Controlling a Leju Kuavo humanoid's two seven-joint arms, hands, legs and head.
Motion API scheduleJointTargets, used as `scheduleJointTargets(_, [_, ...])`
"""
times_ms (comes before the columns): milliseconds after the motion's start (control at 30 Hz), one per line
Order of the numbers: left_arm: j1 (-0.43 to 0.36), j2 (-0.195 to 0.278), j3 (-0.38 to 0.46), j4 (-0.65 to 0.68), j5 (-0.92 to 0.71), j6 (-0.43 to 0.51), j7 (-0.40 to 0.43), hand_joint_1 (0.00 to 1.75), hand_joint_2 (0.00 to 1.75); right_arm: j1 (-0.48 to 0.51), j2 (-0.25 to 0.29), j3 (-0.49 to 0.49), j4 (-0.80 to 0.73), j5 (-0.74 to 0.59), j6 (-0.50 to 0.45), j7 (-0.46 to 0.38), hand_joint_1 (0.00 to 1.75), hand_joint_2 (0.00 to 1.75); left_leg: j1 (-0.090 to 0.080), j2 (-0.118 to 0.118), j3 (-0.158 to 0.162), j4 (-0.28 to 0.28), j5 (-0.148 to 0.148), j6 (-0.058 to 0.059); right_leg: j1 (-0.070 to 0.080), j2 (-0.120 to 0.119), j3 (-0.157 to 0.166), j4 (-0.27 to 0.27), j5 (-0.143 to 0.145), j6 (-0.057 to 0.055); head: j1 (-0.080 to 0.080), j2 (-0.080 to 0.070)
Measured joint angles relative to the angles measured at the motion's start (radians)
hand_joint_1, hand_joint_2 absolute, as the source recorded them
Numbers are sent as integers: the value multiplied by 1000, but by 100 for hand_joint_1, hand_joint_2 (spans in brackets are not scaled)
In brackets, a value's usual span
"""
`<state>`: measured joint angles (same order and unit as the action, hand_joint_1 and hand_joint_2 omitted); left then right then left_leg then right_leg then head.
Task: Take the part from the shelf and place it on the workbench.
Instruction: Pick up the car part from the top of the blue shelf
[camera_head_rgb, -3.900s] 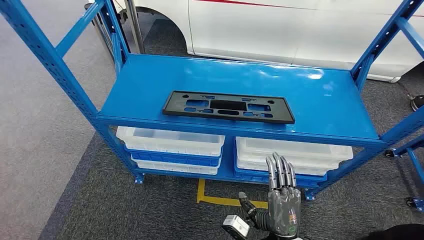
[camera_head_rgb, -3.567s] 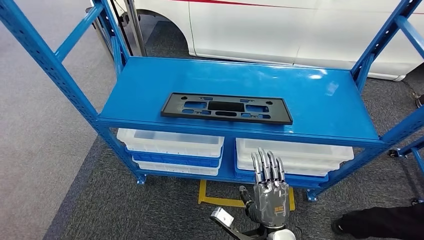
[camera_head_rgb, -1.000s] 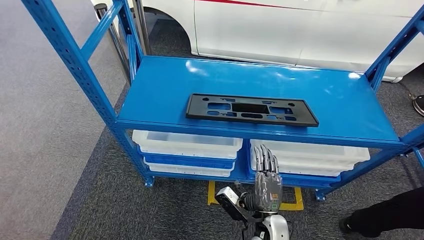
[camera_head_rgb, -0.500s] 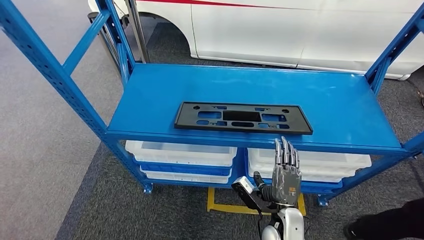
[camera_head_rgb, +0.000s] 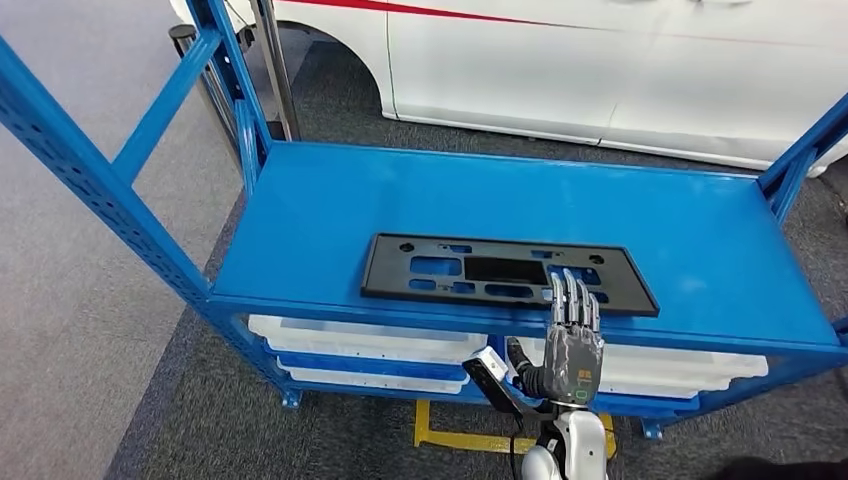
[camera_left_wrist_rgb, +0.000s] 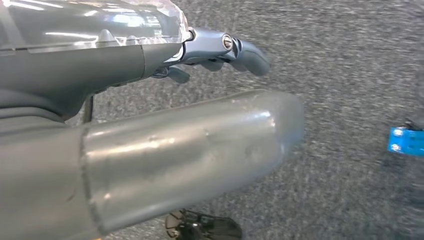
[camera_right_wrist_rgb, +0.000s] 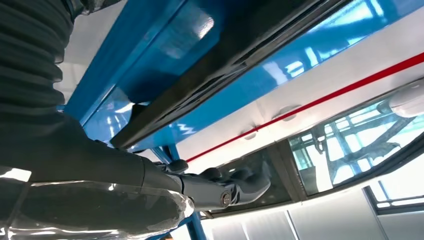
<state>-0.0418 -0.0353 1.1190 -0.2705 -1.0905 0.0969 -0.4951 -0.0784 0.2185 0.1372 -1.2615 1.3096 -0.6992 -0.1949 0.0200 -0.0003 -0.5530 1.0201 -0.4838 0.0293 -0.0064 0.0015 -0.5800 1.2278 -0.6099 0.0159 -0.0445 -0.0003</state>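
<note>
Part: a flat black plastic plate (camera_head_rgb: 508, 274), long and narrow, with several cut-out windows and small holes. It lies flat on the blue shelf (camera_head_rgb: 330, 205), close to the front edge and a little right of centre.
Right hand: my right hand (camera_head_rgb: 571, 340) is raised in front of the shelf edge, palm away from me, its fingers (camera_head_rgb: 572, 300) straight and close together, holding nothing. The tips overlap the plate's near edge in the head view; whether they touch it I cannot tell.
Left hand: my left hand (camera_left_wrist_rgb: 150, 165) hangs over grey carpet (only its thumb and parts of several fingers show), so I cannot tell whether it is spread or curled.
Handling: I judge the plate light and fairly stiff, though so long a piece may flex or tip if lifted from one end. The surface looks smooth, so it may slide on the painted shelf.
Where to hold: the near long edge, toward the middle, or a bar between the windows, with thumb under and fingers on top.
Below: white and blue bins (camera_head_rgb: 365, 345) sit under the shelf.
</note>
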Motion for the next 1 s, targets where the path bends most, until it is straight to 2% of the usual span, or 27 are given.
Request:
scheduleJointTargets(33, [0,0,1,0,-1,1,0,0,0,1,0,0,1,1,0,2,0,175,0,-1,12,-1,-8,-1,-2,0,-46,49,-22,2,0,0])
scheduleJointTargets(67, [0,0,3,0,-2,3,0,0,0,3,0,0,2,3,0,4,0,175,0,-2,25,-1,-18,-2,-2,0,-82,72,-34,3,0,0])
scheduleJointTargets(100, [1,0,4,0,-4,5,1,0,0,4,0,0,2,4,0,6,0,175,0,-3,39,-1,-29,-3,-2,0,-105,70,-29,2,0,0])
scheduleJointTargets(133, [2,0,5,0,-6,8,1,0,0,5,0,0,2,6,0,9,0,175,0,-4,56,-1,-40,-5,-2,0,-112,34,4,-2,0,0])
scheduleJointTargets(200, [1,-2,6,1,-13,17,1,0,0,5,-1,0,3,11,0,20,0,175,-1,-6,88,-1,-65,-10,5,0,-108,-80,122,-16,0,0])
scheduleJointTargets(233, [0,-3,6,2,-16,21,2,0,0,6,-2,0,5,14,0,27,0,175,-2,-8,99,-1,-77,-14,10,1,-106,-126,165,-24,0,0])
scheduleJointTargets(267, [0,-4,7,2,-19,25,3,0,0,7,-3,0,7,16,0,34,0,175,-3,-9,103,-1,-86,-20,15,2,-106,-150,192,-31,1,0])
scheduleJointTargets(333, [-1,-6,8,3,-23,30,6,0,0,7,-6,1,10,24,0,48,0,175,-3,-9,112,-1,-94,-31,20,4,-101,-158,190,-41,4,0])
scheduleJointTargets(400, [-2,-6,10,4,-29,33,9,0,0,0,-7,6,12,40,0,69,77,175,-1,-7,118,15,-103,-37,16,7,-81,-174,189,-51,4,0])
scheduleJointTargets(433, [-4,-6,11,4,-33,33,11,0,0,-7,-8,11,14,49,0,81,118,175,0,-6,108,39,-113,-39,14,7,-69,-182,187,-56,4,0])
scheduleJointTargets(467, [-7,-6,12,4,-37,33,13,0,0,-14,-9,17,19,58,1,97,162,175,2,-6,82,87,-133,-41,13,7,-59,-189,184,-60,4,0])
scheduleJointTargets(533, [-9,-4,12,4,-45,34,16,0,0,-28,-14,33,39,68,3,128,172,175,2,-6,5,205,-180,-47,14,6,-49,-192,177,-67,4,0])
scheduleJointTargets(567, [-9,-3,13,4,-48,34,17,0,0,-35,-18,43,52,71,5,142,175,175,2,-6,-34,251,-192,-50,15,6,-45,-192,172,-69,4,0])
scheduleJointTargets(600, [-8,-3,13,4,-50,34,17,0,0,-42,-24,55,66,71,10,153,175,175,2,-6,-58,265,-185,-52,15,7,-41,-190,167,-69,4,0])
scheduleJointTargets(633, [-7,-2,13,4,-52,34,17,0,0,-48,-30,67,78,72,15,161,175,175,2,-6,-66,245,-155,-52,15,9,-36,-188,162,-69,4,0])
scheduleJointTargets(700, [-7,-2,14,4,-55,34,17,0,0,-60,-40,88,96,72,25,170,175,175,1,-6,-47,141,-65,-47,15,11,-24,-183,151,-65,4,0])
scheduleJointTargets(733, [-8,-1,14,4,-56,34,17,0,0,-64,-42,95,103,72,28,172,175,175,0,-6,-35,90,-33,-44,15,11,-20,-180,147,-61,4,0])
scheduleJointTargets(800, [-8,0,14,4,-59,34,17,0,0,-73,-47,105,113,72,31,174,175,175,-7,-5,-21,32,-14,-36,15,11,-18,-176,141,-51,4,0])
scheduleJointTargets(833, [-7,1,14,5,-59,34,17,0,0,-76,-49,109,117,72,32,175,175,175,-10,-5,-22,29,-15,-31,16,11,-19,-177,140,-45,5,0])
scheduleJointTargets(900, [-4,1,14,5,-59,34,17,0,0,-81,-54,116,123,73,33,175,175,175,-6,-5,-19,18,1,-19,18,12,-19,-178,139,-33,5,0])
scheduleJointTargets(933, [-4,0,15,5,-59,34,17,0,0,-85,-57,119,126,73,32,175,174,175,-2,-4,-18,12,6,-14,18,11,-21,-170,131,-26,6,0])
scheduleJointTargets(1000, [-6,-1,15,5,-59,33,17,0,0,-90,-63,122,130,73,32,174,174,175,2,-2,-17,5,14,-6,14,8,-50,-102,83,-13,7,0])
